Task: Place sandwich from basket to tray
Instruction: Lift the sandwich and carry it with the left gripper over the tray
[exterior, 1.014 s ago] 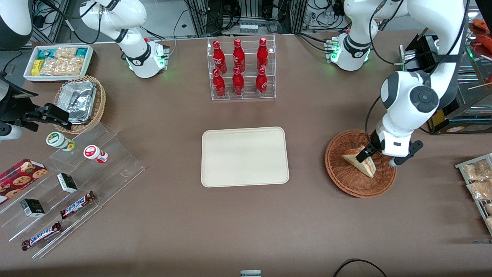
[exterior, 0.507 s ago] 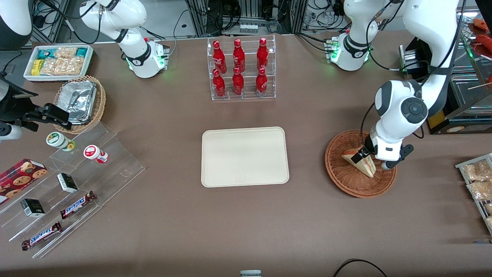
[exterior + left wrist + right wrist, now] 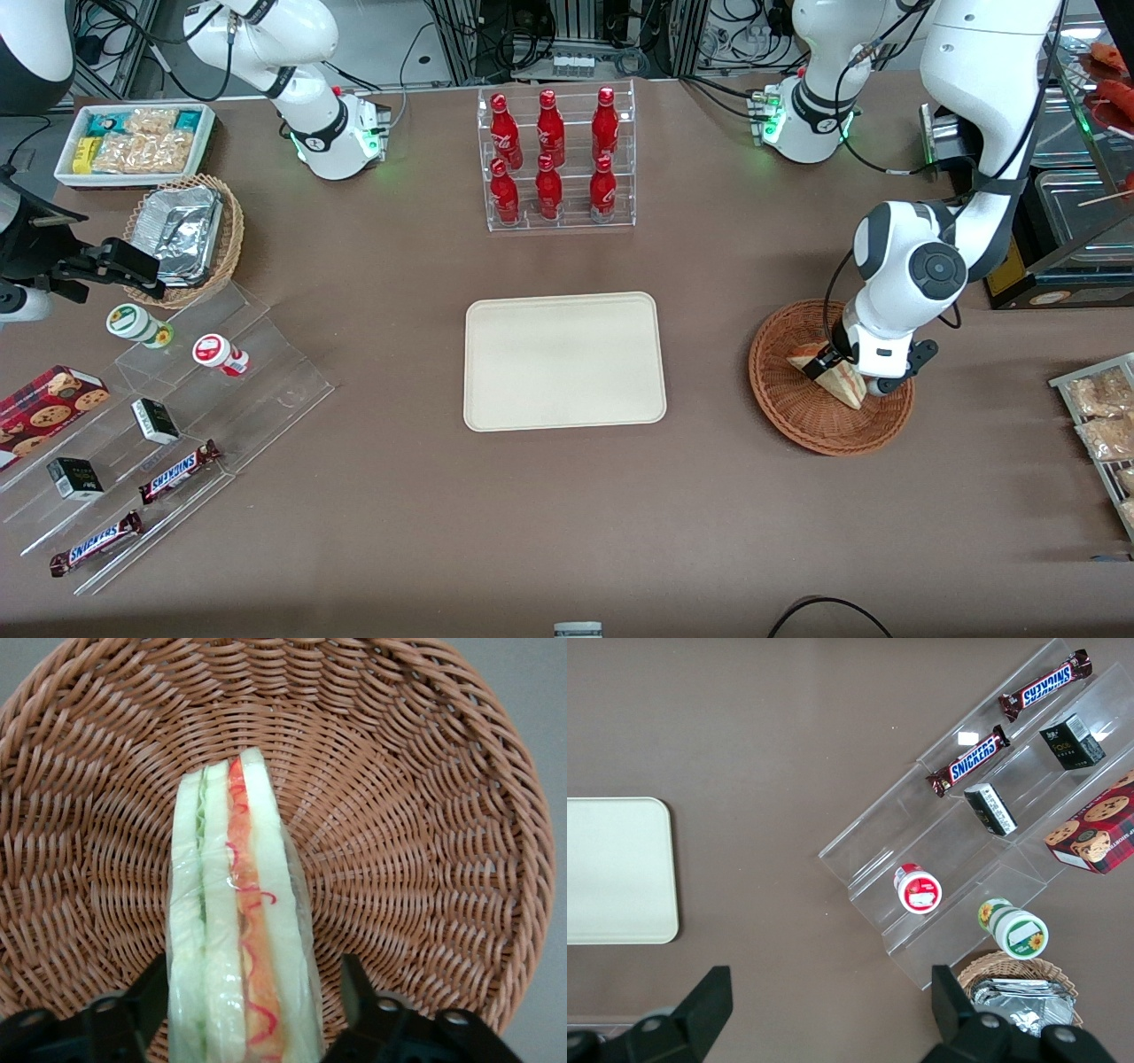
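Note:
The sandwich (image 3: 840,383) (image 3: 239,930), a clear-wrapped wedge with orange-red and green layers, stands on edge in the reddish-brown wicker basket (image 3: 797,416) (image 3: 425,815) toward the working arm's end of the table. My left gripper (image 3: 843,365) (image 3: 252,992) is down in the basket and open, one black finger on each side of the sandwich's wide end. One fingertip (image 3: 359,979) stands a little apart from the wrap. The cream tray (image 3: 564,361) (image 3: 616,868) lies bare at the table's middle, a short way from the basket toward the parked arm's end.
A clear rack of red bottles (image 3: 558,159) stands farther from the front camera than the tray. Acrylic steps with snacks (image 3: 177,399), a tan basket of foil trays (image 3: 182,235) and a white bin (image 3: 133,142) fill the parked arm's end. Snack packets (image 3: 1103,416) lie beside the basket.
My left gripper has sunk lower into the basket and shifted slightly toward the tray, so its open fingers now straddle the sandwich. The sandwich has not moved.

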Controlling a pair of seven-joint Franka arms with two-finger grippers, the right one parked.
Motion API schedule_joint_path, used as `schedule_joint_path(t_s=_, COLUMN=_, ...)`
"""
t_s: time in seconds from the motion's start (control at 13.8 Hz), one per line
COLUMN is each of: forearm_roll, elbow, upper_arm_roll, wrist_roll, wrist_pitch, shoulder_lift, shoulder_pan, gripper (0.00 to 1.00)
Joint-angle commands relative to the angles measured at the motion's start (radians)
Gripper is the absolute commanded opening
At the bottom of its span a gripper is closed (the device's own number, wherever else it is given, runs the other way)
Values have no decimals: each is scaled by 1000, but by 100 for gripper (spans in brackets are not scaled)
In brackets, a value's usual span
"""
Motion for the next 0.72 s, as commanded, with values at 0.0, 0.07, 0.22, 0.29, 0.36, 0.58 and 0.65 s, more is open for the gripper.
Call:
schedule_joint_path(t_s=0.0, forearm_roll=-5, elbow=1, upper_arm_roll=6, wrist_roll=-9, wrist_pitch=10, shoulder_lift=-13, shoulder_pan=-2, gripper=15)
schedule_joint_path(t_s=0.07, forearm_roll=-3, elbow=7, upper_arm_roll=8, wrist_roll=-8, wrist_pitch=-2, shoulder_lift=-27, shoulder_pan=-3, gripper=14)
schedule_joint_path(t_s=0.22, forearm_roll=5, elbow=82, upper_arm_roll=8, wrist_roll=-8, wrist_pitch=-120, shoulder_lift=-47, shoulder_pan=-6, gripper=13)
schedule_joint_path(t_s=0.29, forearm_roll=9, elbow=140, upper_arm_roll=6, wrist_roll=-8, wrist_pitch=-200, shoulder_lift=-48, shoulder_pan=-14, gripper=14)
schedule_joint_path(t_s=0.36, forearm_roll=9, elbow=203, upper_arm_roll=0, wrist_roll=-9, wrist_pitch=-275, shoulder_lift=-50, shoulder_pan=-17, gripper=13)
schedule_joint_path(t_s=0.58, forearm_roll=9, elbow=397, upper_arm_roll=-5, wrist_roll=-11, wrist_pitch=-476, shoulder_lift=-36, shoulder_pan=-86, gripper=13)
schedule_joint_path(t_s=0.65, forearm_roll=8, elbow=451, upper_arm_roll=-5, wrist_roll=-11, wrist_pitch=-517, shoulder_lift=-24, shoulder_pan=-112, gripper=13)
